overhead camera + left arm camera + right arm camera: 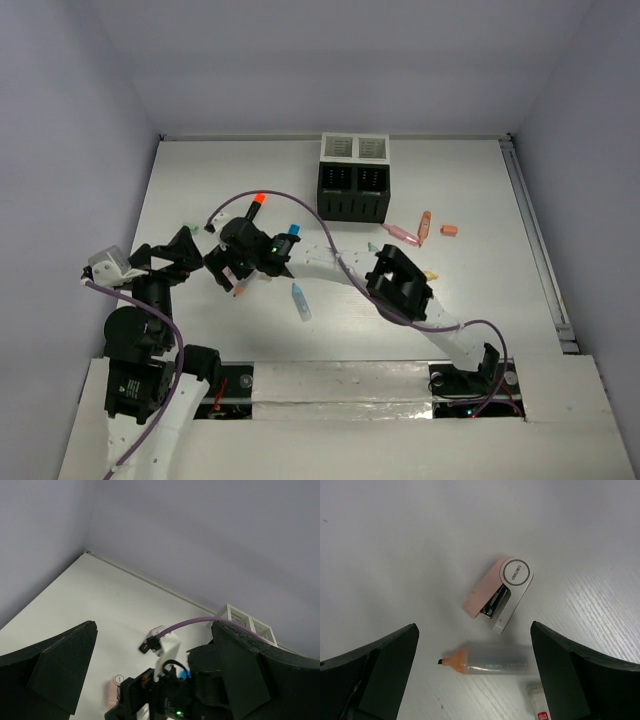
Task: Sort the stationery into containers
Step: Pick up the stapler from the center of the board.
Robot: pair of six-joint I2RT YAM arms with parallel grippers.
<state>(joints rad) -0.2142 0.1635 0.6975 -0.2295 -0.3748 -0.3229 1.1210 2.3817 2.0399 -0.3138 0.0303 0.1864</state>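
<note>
The job stood at the picking stage: most of the stationery lay loose on the worktop (250, 170), and the right arm's fingers (474, 630) hung spread wide over two pieces, gripping nothing. Between them lay a pink mini stapler (499, 594) and, just below it in the wrist view, an orange highlighter (492, 663) with its tip bare, the two close but apart. I judged the next move would be to choose one, turn the wrist so the fingers straddled its narrow side, then lower and close. The stapler lay aslant, so a careless close might nudge the highlighter. The left arm's fingers (154, 630) were likewise wide open and empty, raised above the worktop and pointed level toward the far wall. The organizer (352, 208) stood well apart toward the far edge, its black half (335, 185) in front joined to its white half (355, 147) behind. I could not tell whether any compartment held anything; nothing poked above the rims. Elsewhere lay an orange-capped marker (257, 203), a blue-capped marker (292, 234) and a pale blue highlighter (301, 301). Off to the right were a pink highlighter (400, 234) and a small eraser (449, 231).
</note>
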